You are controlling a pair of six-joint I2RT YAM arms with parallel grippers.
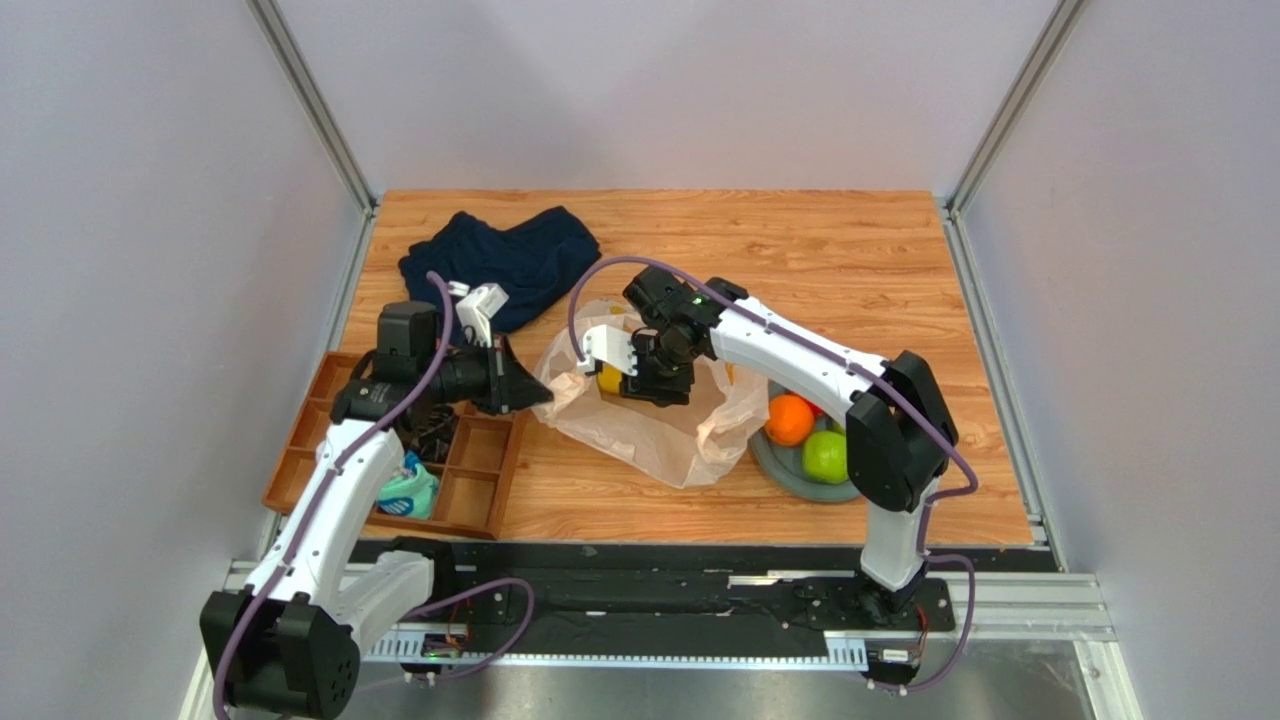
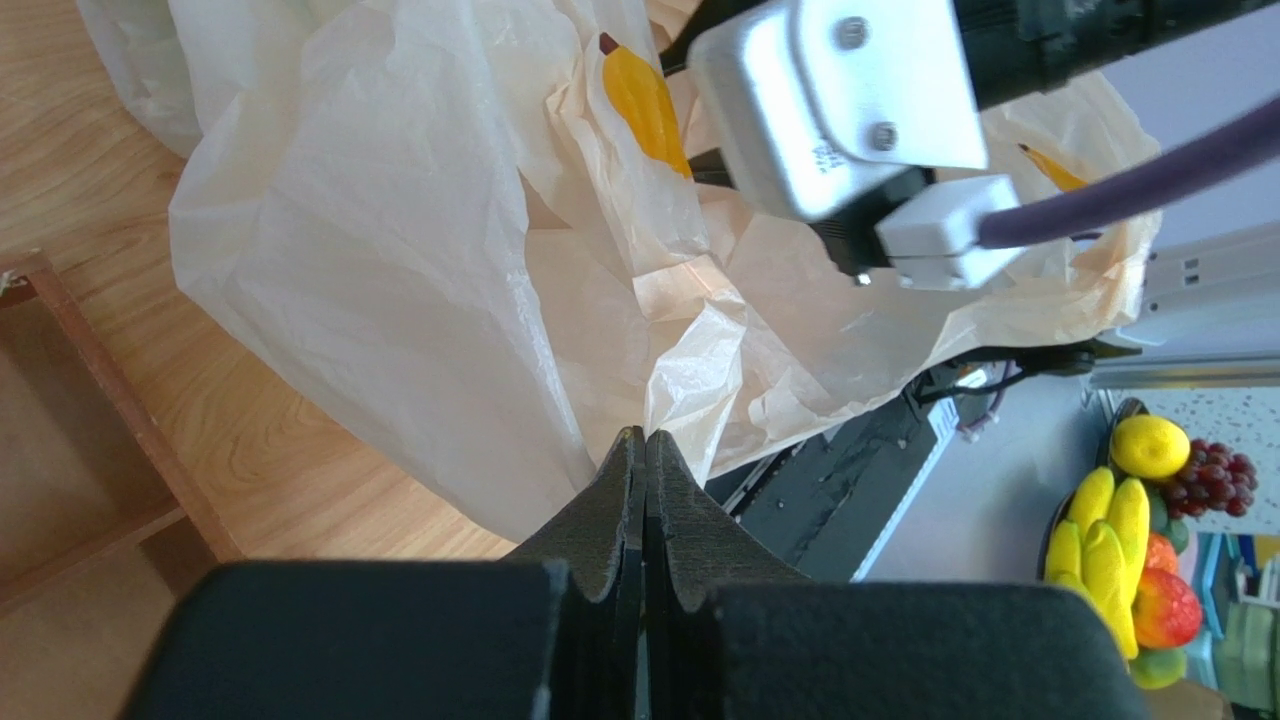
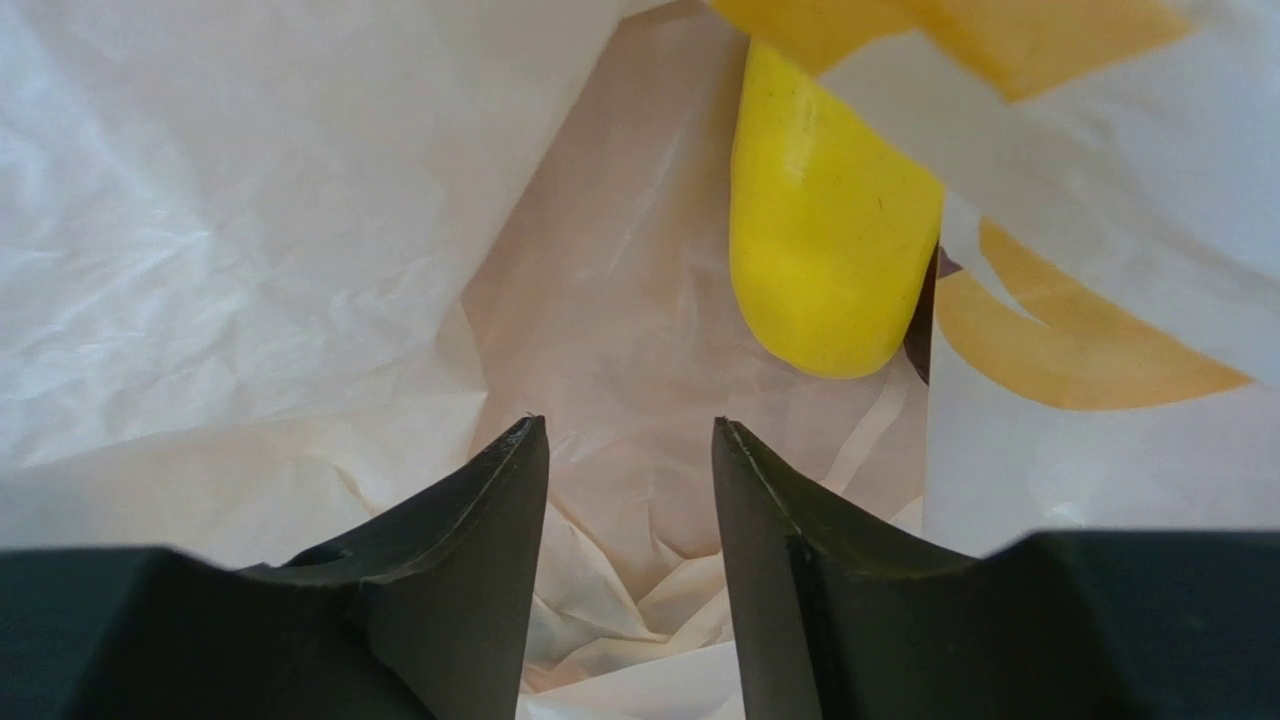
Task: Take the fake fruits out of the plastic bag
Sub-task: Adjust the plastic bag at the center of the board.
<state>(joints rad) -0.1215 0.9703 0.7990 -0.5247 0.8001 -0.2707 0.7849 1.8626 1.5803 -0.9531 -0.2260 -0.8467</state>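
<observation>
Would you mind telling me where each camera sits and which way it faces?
Top external: above and behind, looking down at the table; left arm and right arm show.
Left wrist: on the left arm, facing the bag; left hand shut on its edge.
Right wrist: inside the bag, facing a yellow fruit; right hand open.
Shared: all three show the bag.

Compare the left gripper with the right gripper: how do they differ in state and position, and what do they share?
The left gripper is shut, seemingly pinching the bag at its edge; the right gripper is open and holds nothing. The left gripper sits outside the bag at its left side; the right gripper reaches into its mouth, towards a yellow fruit. Both have dark fingers and work on the same bag.
</observation>
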